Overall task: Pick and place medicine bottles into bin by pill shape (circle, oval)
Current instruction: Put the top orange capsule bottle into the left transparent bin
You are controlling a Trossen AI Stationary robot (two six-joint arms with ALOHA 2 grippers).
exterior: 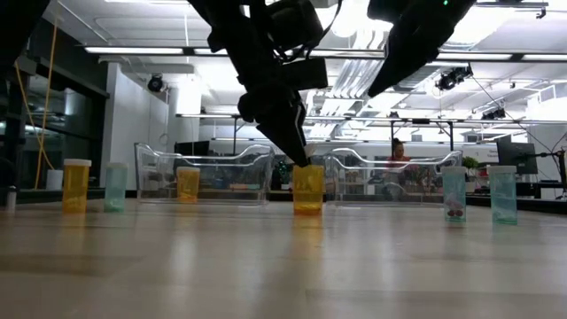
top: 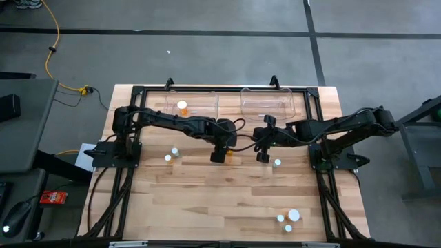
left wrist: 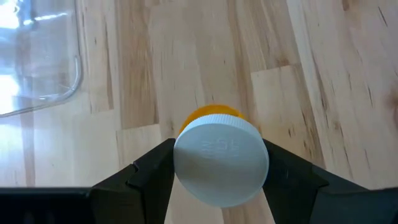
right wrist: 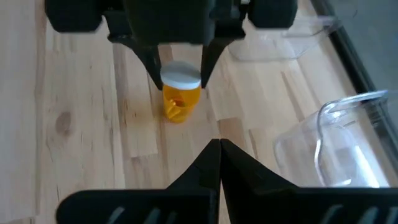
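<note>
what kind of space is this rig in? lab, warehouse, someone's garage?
Most likely a robotics lab or open industrial workspace. The low view shows strip ceiling lights, exposed ducts and a person seated at desks behind the wooden table. The high view shows a grey concrete floor with a yellow cable.

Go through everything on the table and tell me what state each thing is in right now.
Left claw: part open around the orange bottle's cap.
Orange bottle: upright on the table, capped.
Right claw: shut, empty, beside the left one.
Left bin: one orange bottle inside.
Right bin: no bottle seen inside.
Loose bottles: standing capped on the table.
</note>
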